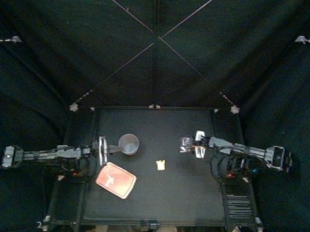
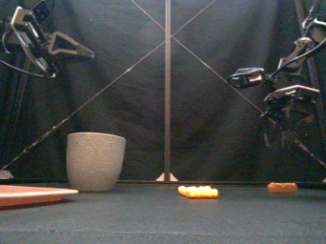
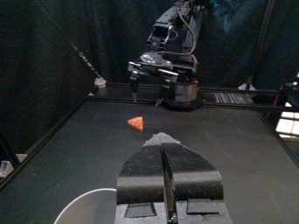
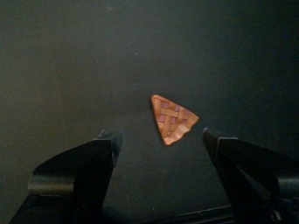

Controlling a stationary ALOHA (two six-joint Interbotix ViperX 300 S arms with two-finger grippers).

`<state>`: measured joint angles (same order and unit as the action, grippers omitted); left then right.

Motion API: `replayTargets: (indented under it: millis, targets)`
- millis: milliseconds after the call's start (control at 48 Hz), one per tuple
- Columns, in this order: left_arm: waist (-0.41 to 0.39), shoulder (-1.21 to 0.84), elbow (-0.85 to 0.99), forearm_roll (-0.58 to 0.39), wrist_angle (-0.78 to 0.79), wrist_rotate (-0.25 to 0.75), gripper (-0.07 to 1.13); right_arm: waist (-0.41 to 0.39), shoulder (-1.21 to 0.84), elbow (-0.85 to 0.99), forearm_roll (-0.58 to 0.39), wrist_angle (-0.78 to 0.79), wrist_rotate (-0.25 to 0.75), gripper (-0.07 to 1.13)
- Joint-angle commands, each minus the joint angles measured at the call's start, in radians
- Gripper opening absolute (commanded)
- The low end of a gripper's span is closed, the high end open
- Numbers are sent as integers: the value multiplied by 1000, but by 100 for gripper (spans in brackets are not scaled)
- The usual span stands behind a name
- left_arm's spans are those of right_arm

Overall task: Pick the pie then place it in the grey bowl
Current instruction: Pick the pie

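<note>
Pie | on table beneath right end effector | jaws apart, untouched

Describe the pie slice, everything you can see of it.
The pie is a small triangular wedge, orange-brown, with a woven lattice top; it looks like moulded plastic. It lies flat, lattice up, on the right part of the black table, with nothing touching it. The right gripper hangs above it, jaws open to either side, clear of it.
</note>
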<state>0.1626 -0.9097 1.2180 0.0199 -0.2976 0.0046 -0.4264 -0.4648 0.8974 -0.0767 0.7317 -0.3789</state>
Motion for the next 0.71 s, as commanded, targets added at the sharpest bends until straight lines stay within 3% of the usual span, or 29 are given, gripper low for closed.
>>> replayTargets:
  millis: [21, 375, 708]
  targets:
    - [15, 3, -11, 0, -9, -2, 1, -5, 44, -28, 28, 6, -86, 106]
    - [26, 3, 11, -32, -12, -3, 1, -78, 273, -78, -23, -49, -279, 106]
    - [29, 3, 17, -48, -12, -2, 1, -121, 407, -127, -43, -43, -308, 105]
